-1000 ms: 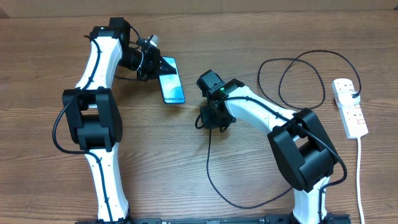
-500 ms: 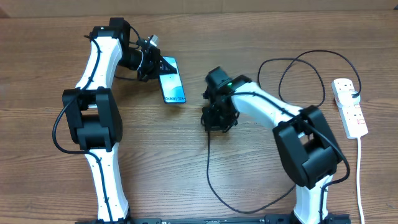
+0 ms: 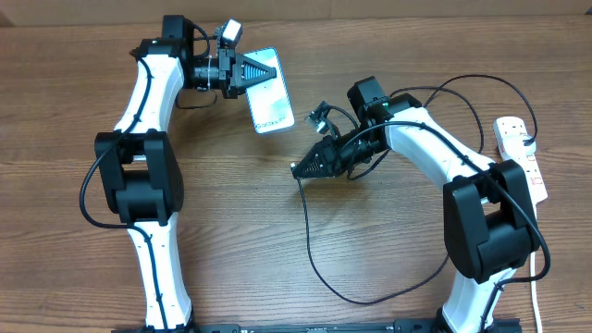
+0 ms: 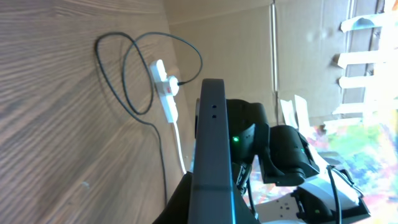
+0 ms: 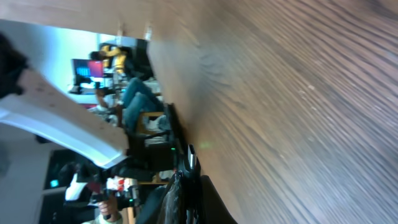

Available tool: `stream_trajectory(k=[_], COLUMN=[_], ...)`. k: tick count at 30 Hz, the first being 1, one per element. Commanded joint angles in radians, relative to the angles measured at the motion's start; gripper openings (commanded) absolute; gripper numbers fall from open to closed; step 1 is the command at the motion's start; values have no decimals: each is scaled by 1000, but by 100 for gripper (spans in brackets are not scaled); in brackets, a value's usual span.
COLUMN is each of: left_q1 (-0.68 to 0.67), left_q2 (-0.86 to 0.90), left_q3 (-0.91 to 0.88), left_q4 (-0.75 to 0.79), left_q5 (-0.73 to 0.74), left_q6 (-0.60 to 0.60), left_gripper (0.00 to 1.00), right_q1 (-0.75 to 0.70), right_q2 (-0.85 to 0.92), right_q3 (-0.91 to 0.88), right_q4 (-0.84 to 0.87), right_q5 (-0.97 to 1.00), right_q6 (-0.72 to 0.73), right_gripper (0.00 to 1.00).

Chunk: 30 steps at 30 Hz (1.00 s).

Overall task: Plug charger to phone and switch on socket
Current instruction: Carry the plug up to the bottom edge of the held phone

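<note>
The phone (image 3: 273, 104) looks light but stiff and slick, glass-faced, so I'd hold it by its dark edges; the left gripper (image 3: 268, 71) is pressed together on one end of it, far across the table from the socket (image 3: 518, 157). The charger (image 3: 304, 217) is thin and limp and wants a hold close behind its tip; the right gripper (image 3: 298, 169), somewhat nearer the socket, seems to pinch it there, cable trailing down

Left claw (image 3: 270, 71) lifted the phone (image 3: 275, 106); right claw (image 3: 298, 170) lifted the charger (image 3: 309, 242).
</note>
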Motion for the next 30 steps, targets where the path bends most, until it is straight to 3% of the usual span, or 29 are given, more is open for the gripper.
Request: stream_trajectory(k=[1,5,13,30], left_q1=[-21,-29,-28,-69], left_q2=[-3,-3,-3,-3], left_q3=[10,10,10,10], left_q4=[-6,-8,-118,-130], left_q5=[87,86,86,85], left_q6=[-20,-101,-89,-84], left_gripper=[4,4,4,4], right_q1=[-5,-8,-63,-93], right_q2=[-27,-27,-27,-27], right_q3=[2,2,2,2], right_q4=[8,24,53,65], right_q5=[-94,-154,-270,-326], right_q6=[-45,-45,-45,-45], right_gripper=[4,4,4,4])
